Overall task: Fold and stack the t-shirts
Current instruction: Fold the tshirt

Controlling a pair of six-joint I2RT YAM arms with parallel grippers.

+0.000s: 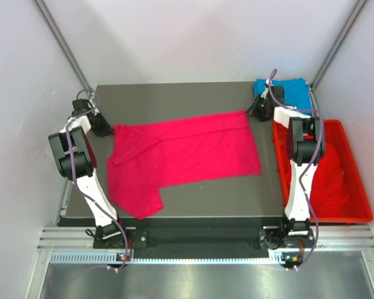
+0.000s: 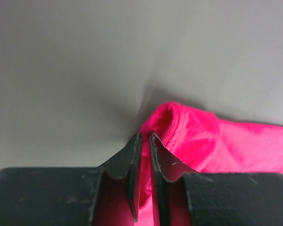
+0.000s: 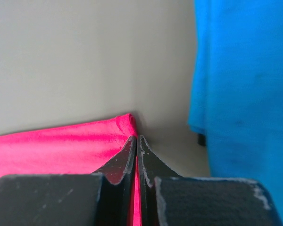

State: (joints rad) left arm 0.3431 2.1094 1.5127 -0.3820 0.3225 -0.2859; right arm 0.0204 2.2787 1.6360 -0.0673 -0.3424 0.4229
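Lying spread across the middle of the dark table (image 1: 174, 93), the pink t-shirt (image 1: 187, 152) runs its long side from 9 o'clock to 3 o'clock. One sleeve hangs down toward 7 o'clock, close to the near edge.

The left gripper (image 2: 145, 137) sits at the shirt's 10 o'clock edge. Its fingers are nearly pressed together, with only a thin slit between them. Pink cloth fills that slit and bunches in a small hump just past the tips.

The right gripper (image 3: 137, 137) is at the shirt's 2 o'clock corner. Its fingers are pressed together on the pink hem, pinching that corner low over the table.

A blue t-shirt (image 1: 293, 87) lies at the table's 1 o'clock corner, near the right gripper but apart from the pink one. At 3 to 4 o'clock, beside the table, a red crate (image 1: 355, 187) holds crumpled red t-shirts (image 1: 330, 180).
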